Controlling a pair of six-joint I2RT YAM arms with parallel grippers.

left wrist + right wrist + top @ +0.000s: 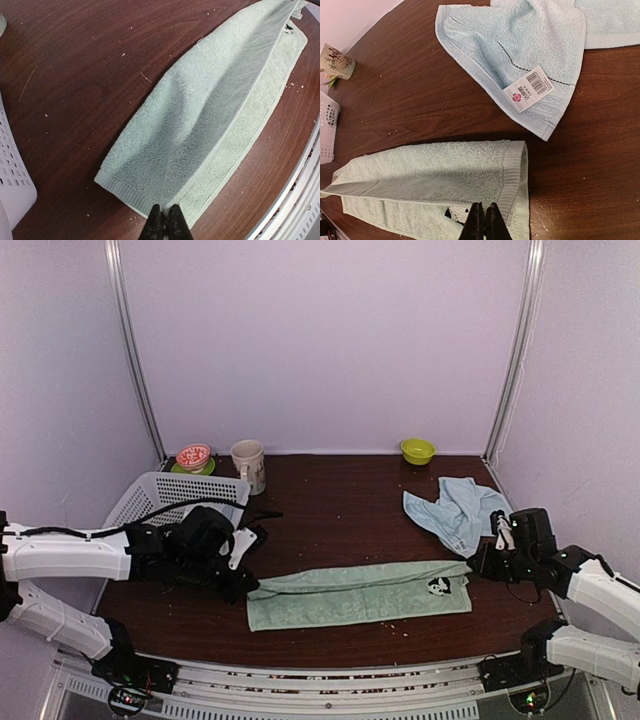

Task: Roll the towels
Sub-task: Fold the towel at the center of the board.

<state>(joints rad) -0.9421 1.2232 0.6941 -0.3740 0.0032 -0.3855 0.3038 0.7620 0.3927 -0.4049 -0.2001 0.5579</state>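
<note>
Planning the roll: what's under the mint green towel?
The left gripper and right gripper pinch the mint towel's top layer up; beneath it only the lower layer shows. Anything between that and the table is covered.

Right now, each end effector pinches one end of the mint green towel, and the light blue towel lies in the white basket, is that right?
Not quite: the light blue towel lies on the table beyond the right end effector, not in the white basket; the top external view shows it. The rest holds.

The mint towel (360,592) and blue towel (460,510) are matt, nubby terry cloth. The counter (340,520) is smooth dark wood with slight sheen; the basket (150,495) is white plastic.
</note>
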